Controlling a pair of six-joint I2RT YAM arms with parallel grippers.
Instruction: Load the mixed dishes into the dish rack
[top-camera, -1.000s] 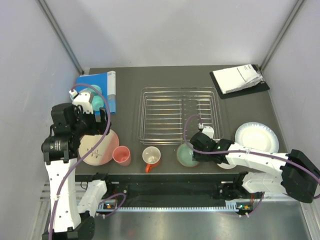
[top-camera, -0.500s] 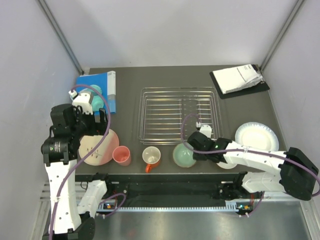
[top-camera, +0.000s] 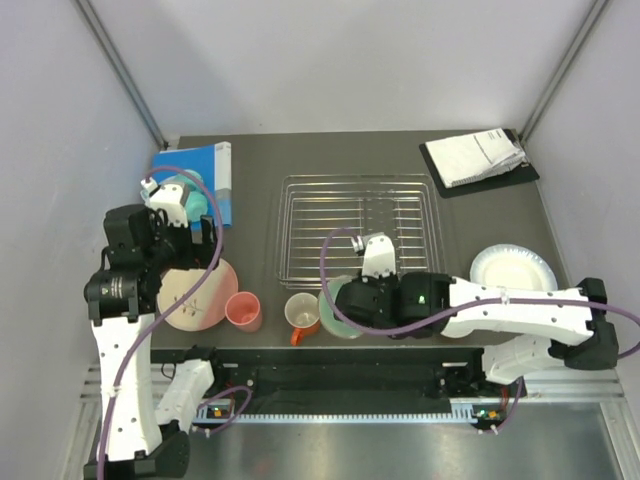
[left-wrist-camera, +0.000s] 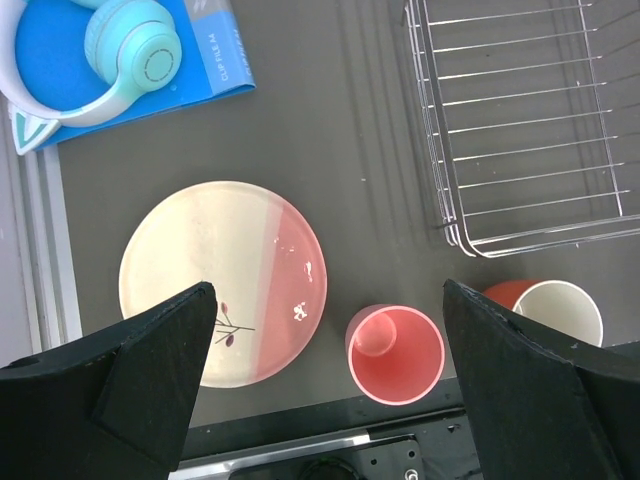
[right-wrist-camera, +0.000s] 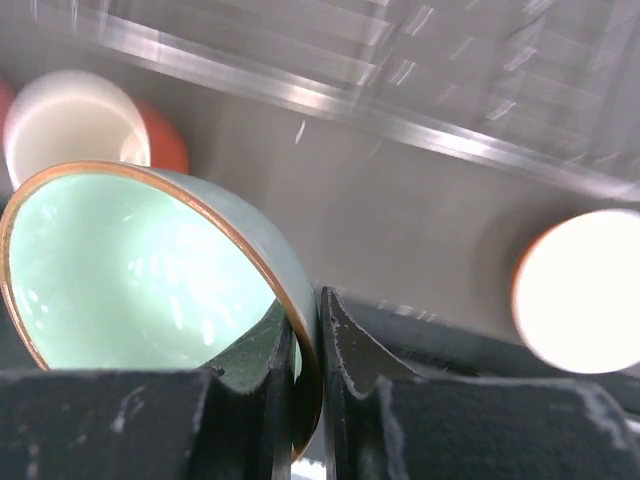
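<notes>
From above I see my right gripper (top-camera: 348, 300) clamping the tilted mint-green bowl (top-camera: 329, 308) at the table's (top-camera: 255, 170) near edge, just short of the dish rack (top-camera: 355, 225); on the left wrist camera my left gripper (left-wrist-camera: 327, 292) gapes wide and empty above the plate (left-wrist-camera: 222, 283) and pink cup (left-wrist-camera: 395, 353); on the right wrist camera the jaws pinch the bowl's rim.

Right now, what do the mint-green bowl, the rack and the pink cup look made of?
The mint-green bowl looks like glazed ceramic: glossy highlights inside, brown rim. The dish rack is bright metal wire, chromed or stainless, can't tell. The pink cup is matte and even-coloured; ceramic or plastic, unclear.
</notes>
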